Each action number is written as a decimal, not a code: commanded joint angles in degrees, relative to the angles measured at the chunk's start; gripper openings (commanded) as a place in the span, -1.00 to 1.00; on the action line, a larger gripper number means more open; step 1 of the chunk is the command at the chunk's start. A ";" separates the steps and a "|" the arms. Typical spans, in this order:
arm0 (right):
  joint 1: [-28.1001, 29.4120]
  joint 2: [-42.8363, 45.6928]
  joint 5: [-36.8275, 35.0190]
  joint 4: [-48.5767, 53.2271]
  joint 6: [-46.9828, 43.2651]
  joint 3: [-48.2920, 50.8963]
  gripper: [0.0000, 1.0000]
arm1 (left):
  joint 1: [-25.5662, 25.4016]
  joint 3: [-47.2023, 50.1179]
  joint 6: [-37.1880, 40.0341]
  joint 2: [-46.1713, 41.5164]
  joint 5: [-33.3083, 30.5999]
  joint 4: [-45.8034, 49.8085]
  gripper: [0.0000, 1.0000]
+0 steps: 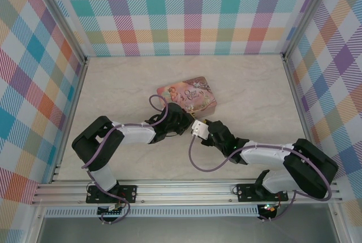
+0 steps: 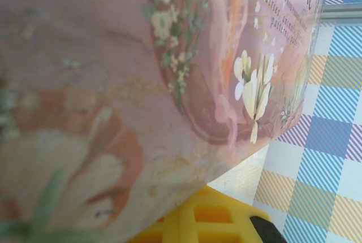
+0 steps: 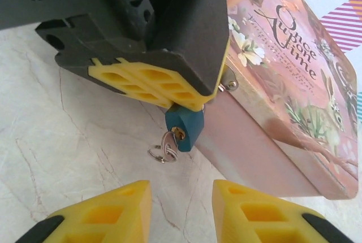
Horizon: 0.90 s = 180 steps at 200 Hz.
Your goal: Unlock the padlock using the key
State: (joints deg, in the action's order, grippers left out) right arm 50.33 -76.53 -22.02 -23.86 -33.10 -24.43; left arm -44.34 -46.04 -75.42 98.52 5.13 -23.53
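- here, in the right wrist view, the left tool (image 3: pixel 189 100) is closed upon the top of the padlock (image 3: pixel 184 130), whose blue body juts out below its yellow pads.
- the padlock hangs at the front wall of the pink tin (image 3: pixel 283 85), just beside a small silvery hasp (image 3: pixel 228 85); its shackle is hidden by the tool.
- the key (image 3: pixel 168 146) sits with its blade in the lower end of the padlock; its head and a thin wire ring (image 3: pixel 156 153) hang close over the bench (image 3: pixel 68 141), though contact with the bench cannot be told.
- the right tool (image 3: pixel 181 212) stands with a moderate gap between its two yellow fingers and holds nothing; key and padlock lie just ahead of that gap, apart from both fingers.
- from above, the two arms meet at the near edge of the tin, which lies flat near the middle of the bench, askew to the checked walls (image 1: pixel 186 11).
- in the left wrist view, the tin's illustrated lid appears close and blurred, with one yellow fingertip (image 2: pixel 209 220) at the lower edge.
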 commanded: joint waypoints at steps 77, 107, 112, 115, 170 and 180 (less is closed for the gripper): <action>0.10 -7.14 1.44 -7.98 -4.35 -2.74 -0.48 | 0.56 -0.21 -4.65 -0.45 3.13 2.30 -1.00; -0.04 -8.31 2.11 -9.27 -4.12 -3.44 -0.52 | 0.51 -0.26 -5.07 -0.36 3.38 1.82 -1.00; -0.05 -8.60 2.07 -9.28 -4.23 -3.63 -0.54 | 0.57 -0.19 -5.13 -0.43 3.36 1.82 -1.00; -0.03 -8.81 2.05 -9.29 -4.31 -3.76 -0.55 | 0.49 -0.13 -5.16 -0.51 3.35 1.83 -1.00; -1.66 -6.64 4.18 -11.38 -2.25 -3.19 -0.45 | 0.56 -0.23 -5.14 -0.62 3.49 1.91 -1.00; -1.94 -5.78 4.76 -10.82 -2.30 -2.79 -0.36 | 0.58 -0.19 -5.13 -0.62 3.47 1.93 -1.00</action>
State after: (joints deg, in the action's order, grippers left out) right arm 49.04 -85.38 -20.60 -30.89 -36.47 -26.11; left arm -44.03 -46.13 -76.69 98.39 5.13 -23.73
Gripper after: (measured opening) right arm 0.278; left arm 0.049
